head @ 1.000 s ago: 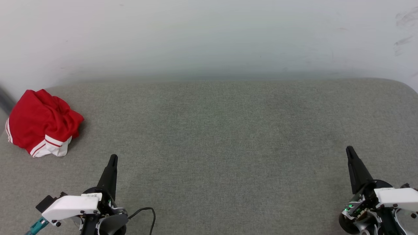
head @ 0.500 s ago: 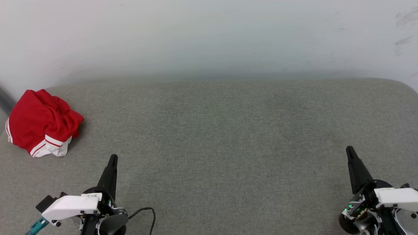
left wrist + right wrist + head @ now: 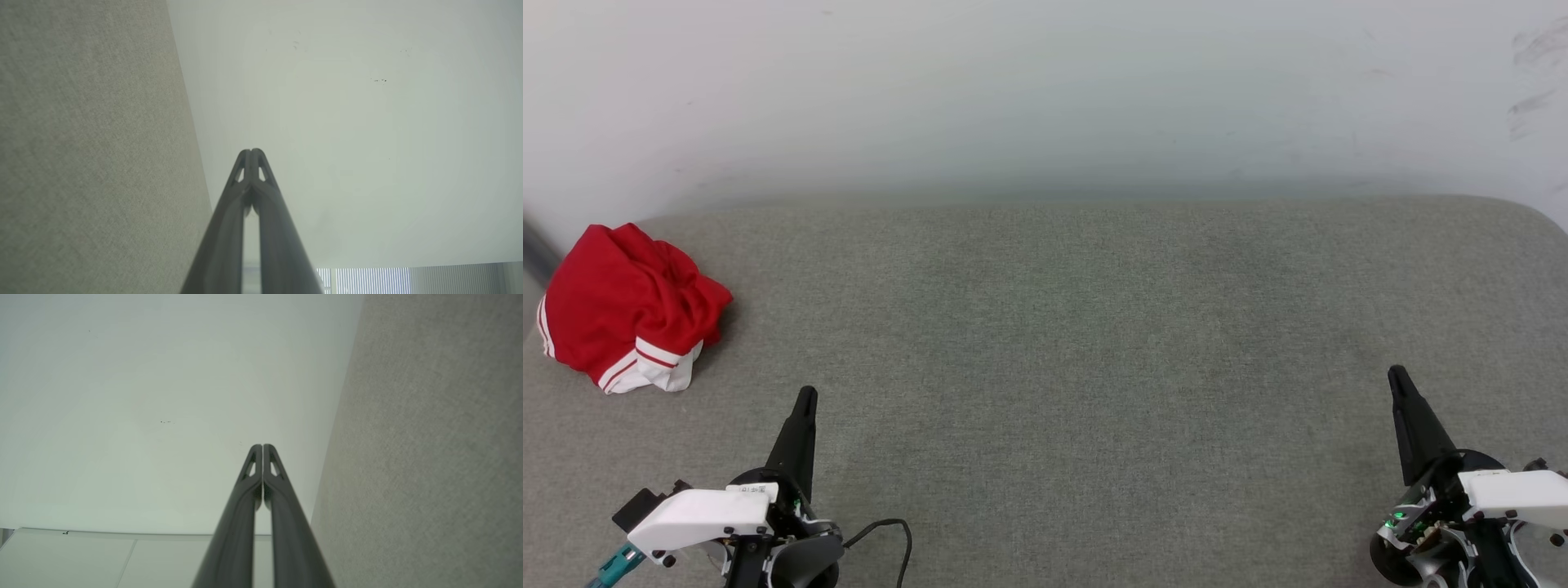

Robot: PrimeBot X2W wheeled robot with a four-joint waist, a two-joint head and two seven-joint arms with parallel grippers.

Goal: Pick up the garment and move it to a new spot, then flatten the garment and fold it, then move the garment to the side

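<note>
At far left of the bench (image 3: 1094, 327): the garment (image 3: 629, 306), crumpled, well apart from both jaws.
Left jaws: clenched, empty, nearer the heap.
Right jaws: clenched, empty.
Step in hand: pickup, we judge; we would part the left jaws before reaching, then bite a raised fold.

Nothing legible — the label (image 3: 753, 489) on the left wrist's white housing (image 3: 698, 514) is too small to read.
</note>
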